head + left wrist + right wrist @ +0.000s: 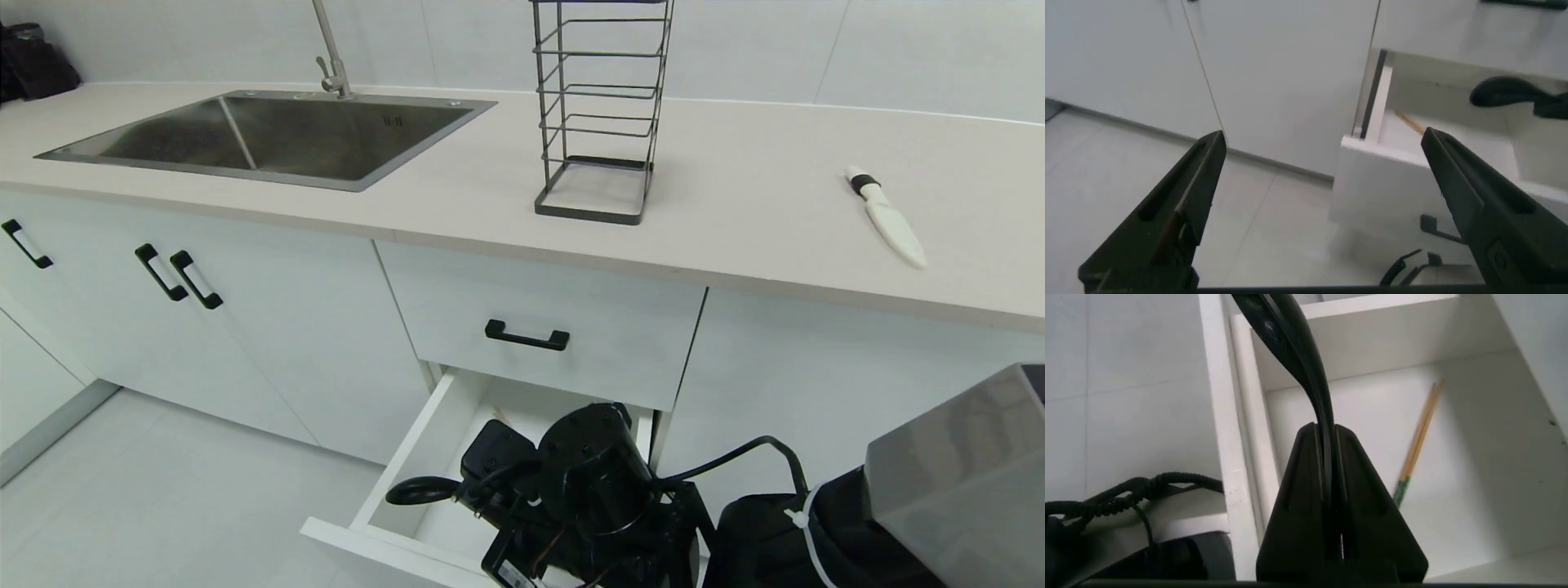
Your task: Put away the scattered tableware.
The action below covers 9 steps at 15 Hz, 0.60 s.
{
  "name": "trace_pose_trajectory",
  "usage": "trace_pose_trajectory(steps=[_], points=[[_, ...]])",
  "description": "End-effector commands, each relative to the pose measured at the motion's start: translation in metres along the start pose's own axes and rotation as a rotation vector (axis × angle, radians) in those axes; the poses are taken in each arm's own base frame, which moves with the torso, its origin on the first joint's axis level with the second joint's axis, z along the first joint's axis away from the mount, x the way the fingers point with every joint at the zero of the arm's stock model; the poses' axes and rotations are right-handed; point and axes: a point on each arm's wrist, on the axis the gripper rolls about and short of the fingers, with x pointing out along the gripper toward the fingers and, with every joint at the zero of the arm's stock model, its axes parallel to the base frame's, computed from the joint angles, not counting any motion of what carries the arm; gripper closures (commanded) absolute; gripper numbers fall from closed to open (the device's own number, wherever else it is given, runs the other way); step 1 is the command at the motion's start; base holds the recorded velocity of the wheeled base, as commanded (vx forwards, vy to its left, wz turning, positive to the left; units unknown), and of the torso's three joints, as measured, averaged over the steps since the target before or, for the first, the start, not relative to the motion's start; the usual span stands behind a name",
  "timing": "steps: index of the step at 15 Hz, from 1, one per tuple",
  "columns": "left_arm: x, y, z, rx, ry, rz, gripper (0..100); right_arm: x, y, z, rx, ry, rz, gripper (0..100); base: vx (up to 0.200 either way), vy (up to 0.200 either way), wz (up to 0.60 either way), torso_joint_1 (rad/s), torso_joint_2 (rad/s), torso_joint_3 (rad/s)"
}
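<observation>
Holding black spoon (420, 490) over open drawer (406, 457), lower centre | right gripper (1327, 441) clamps its handle; we should release low beside chopsticks (1417, 445) | left gripper (1323, 143) gapes, empty

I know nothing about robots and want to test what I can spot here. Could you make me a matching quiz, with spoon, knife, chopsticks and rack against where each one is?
Things:
1. spoon
2. knife
3. chopsticks
4. rack

Places:
A. lying flat on the counter
B. lying on the floor of the open drawer
C. gripped by the right tool
D. standing upright on the counter

Pairs: 1-C, 2-A, 3-B, 4-D.
</observation>
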Motion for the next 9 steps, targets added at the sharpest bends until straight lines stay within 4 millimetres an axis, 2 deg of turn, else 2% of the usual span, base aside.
trace_pose_trajectory(steps=[1,3,5,9], points=[[0.000,0.000,0.000,-0.001,0.000,0.001,0,0.005,-0.008,0.011,0.009,-0.038,-0.024,100,0.000,0.000,0.00,-0.256,0.36,0.119],[0.000,0.000,0.000,-0.001,0.000,0.001,0,0.008,-0.018,0.022,0.019,-0.081,-0.044,100,0.000,0.000,0.00,-0.251,0.31,0.122],[0.000,0.000,0.000,-0.001,0.000,0.001,0,0.009,-0.024,0.024,0.019,-0.051,-0.048,100,0.000,0.000,0.00,-0.222,0.32,0.115],[0.000,0.000,0.000,-0.001,0.000,0.001,0,0.021,-0.035,0.024,0.028,-0.013,-0.065,100,0.000,0.000,0.00,-0.051,0.25,0.080]])
